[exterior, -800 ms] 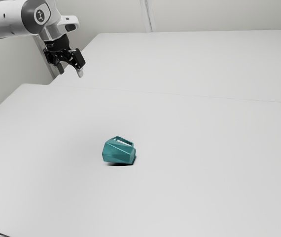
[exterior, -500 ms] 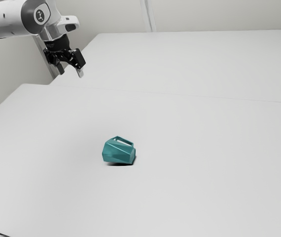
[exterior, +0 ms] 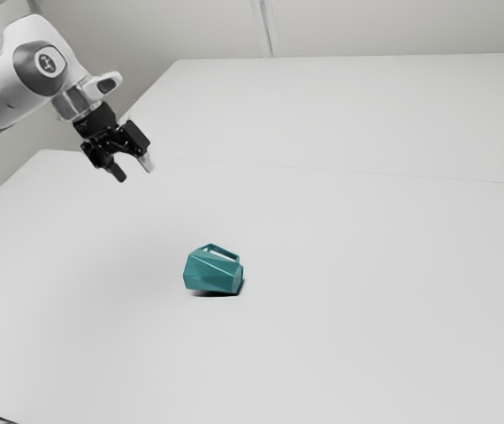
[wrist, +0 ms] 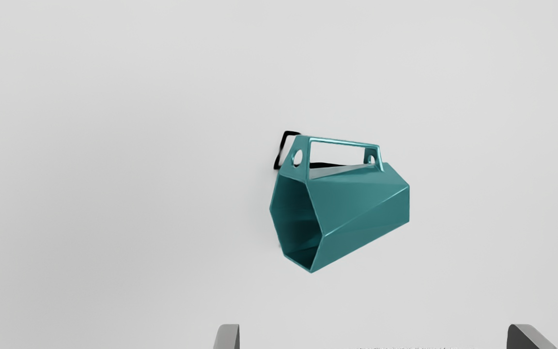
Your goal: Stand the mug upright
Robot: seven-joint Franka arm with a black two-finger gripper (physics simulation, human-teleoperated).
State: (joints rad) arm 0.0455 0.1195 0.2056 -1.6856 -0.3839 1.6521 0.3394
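The faceted teal mug [exterior: 213, 273] lay on its side on the tabletop [exterior: 367, 300]. Above the mug and well apart from it, the pincer [exterior: 134, 172] stood spread, empty. Reaching seemed in hand; the next move called for lowering around its slanted (perhaps slippery) walls.

Mug [exterior: 212, 272] = plain teal, no pattern, w/ darker teal inside & lighter edges; table [exterior: 323, 353] plain pale grey/white; gripper [exterior: 134, 173] mostly blk, w/ grey tips; arm [exterior: 0, 93] white w/ dk grey band.
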